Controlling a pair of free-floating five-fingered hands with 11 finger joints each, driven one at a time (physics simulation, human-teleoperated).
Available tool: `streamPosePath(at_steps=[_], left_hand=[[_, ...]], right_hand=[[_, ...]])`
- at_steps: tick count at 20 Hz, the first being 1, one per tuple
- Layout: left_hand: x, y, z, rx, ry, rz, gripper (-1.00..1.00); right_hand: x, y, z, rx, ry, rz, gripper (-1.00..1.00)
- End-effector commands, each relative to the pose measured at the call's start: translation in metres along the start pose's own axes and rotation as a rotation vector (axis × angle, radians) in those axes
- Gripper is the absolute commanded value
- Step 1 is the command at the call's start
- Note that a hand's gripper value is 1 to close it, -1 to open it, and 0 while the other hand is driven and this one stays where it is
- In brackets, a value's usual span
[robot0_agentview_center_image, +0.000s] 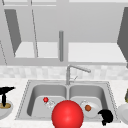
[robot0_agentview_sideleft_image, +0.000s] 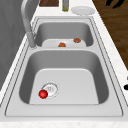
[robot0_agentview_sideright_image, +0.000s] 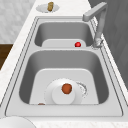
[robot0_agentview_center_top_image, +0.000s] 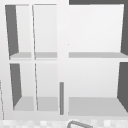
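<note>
My left hand (robot0_agentview_center_image: 4, 91) hovers at the far left, over the counter near a white plate (robot0_agentview_center_image: 3, 111) that carries a brown item (robot0_agentview_center_image: 5, 106); its fingers reach out flat and hold nothing. My right hand (robot0_agentview_center_image: 107, 116) hangs by the front right corner of the sink (robot0_agentview_center_image: 23, 106) with loosely drooping fingers, empty, and it also appears as a hand (robot0_agentview_sideleft_image: 113, 3) past the counter's front. A large red ball (robot0_agentview_center_image: 67, 115) fills the foreground and hides the sink's front rim. In the left basin a small red ball (robot0_agentview_sideleft_image: 43, 94) lies beside the drain (robot0_agentview_sideleft_image: 50, 88).
The right basin holds a white plate (robot0_agentview_sideright_image: 56, 96) with an orange-brown item (robot0_agentview_sideright_image: 66, 88) on it. The tap (robot0_agentview_center_image: 75, 68) rises behind the divider. Another plate (robot0_agentview_sideleft_image: 83, 10) and a bottle (robot0_agentview_sideleft_image: 65, 6) stand on the right counter. Open cabinet shelves (robot0_agentview_center_top_image: 95, 105) hang above.
</note>
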Motion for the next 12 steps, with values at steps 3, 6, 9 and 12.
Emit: streamPosePath(at_steps=[3,6,9,12], left_hand=[[-0.0066,0.0032,0.0010,-0.136,-0.055,-0.022,-1.00],[-0.0088,0.0043,0.0016,-0.142,-0.050,-0.027,-1.00],[-0.0086,0.0048,0.0018,-0.152,-0.041,-0.034,-1.00],[-0.0072,0.0067,0.0019,-0.159,-0.035,-0.035,-1.00]], right_hand=[[0.0000,0.0000,0.0000,0.000,0.000,0.000,0.00],[0.0000,0.0000,0.0000,0.000,0.000,0.000,0.00],[0.0000,0.0000,0.0000,0.000,0.000,0.000,0.00],[0.0000,0.0000,0.0000,0.000,0.000,0.000,0.00]])
